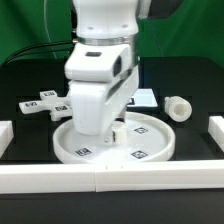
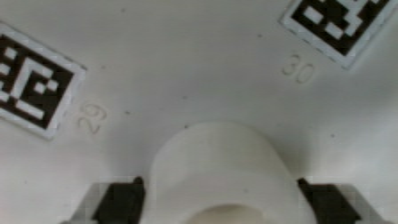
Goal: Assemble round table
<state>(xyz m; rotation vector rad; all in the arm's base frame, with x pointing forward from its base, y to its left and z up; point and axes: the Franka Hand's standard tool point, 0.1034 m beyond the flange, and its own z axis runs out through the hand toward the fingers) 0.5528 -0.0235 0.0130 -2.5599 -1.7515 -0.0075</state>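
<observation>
Hovering over the large round disc [image 1: 165, 135], my end effector [image 2: 219, 205] straddled a white rounded stub [image 2: 219, 160]; whether it was clamped, I couldn't tell.

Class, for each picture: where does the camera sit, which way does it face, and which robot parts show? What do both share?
Exterior view: off the arm, looking slightly down at the scene; shows the arm over the disc.
Wrist view: on the wrist, looking down close onto the disc; shows the gripper.
Both share the tagged disc.

the round disc [image 1: 155, 133] looks like smooth matt white plastic, lying on a dull black tabletop [image 1: 190, 85].
</observation>
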